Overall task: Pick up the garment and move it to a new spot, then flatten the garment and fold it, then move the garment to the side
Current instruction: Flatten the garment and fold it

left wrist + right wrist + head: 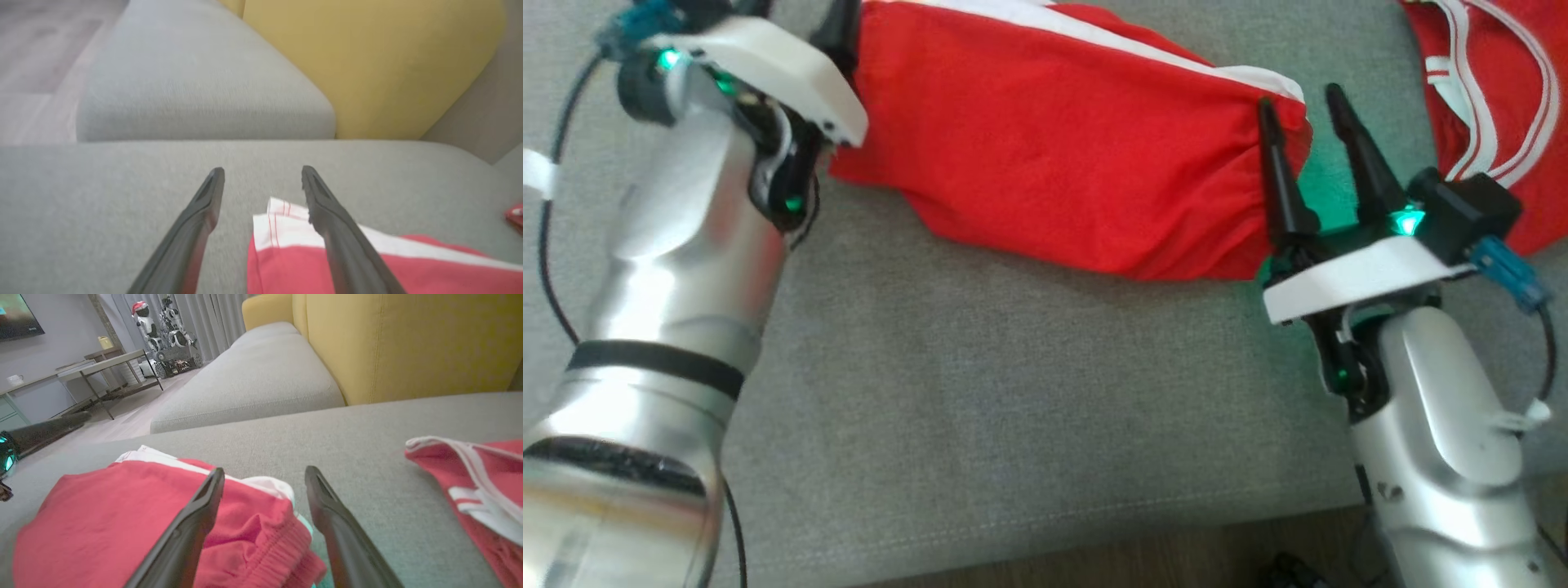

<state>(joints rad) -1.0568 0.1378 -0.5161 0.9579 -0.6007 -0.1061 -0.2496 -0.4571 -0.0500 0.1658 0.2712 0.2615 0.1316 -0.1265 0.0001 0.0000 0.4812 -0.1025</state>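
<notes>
the folded red garment (1062, 155) lies lengthwise from left gripper (263, 168) to right gripper (1299, 95). each stands wide and empty at one end, neither nearer.

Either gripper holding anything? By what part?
Nothing held. The left gripper and right gripper have their fingers spread, one at each end of the red garment, which lies on the couch.
</notes>
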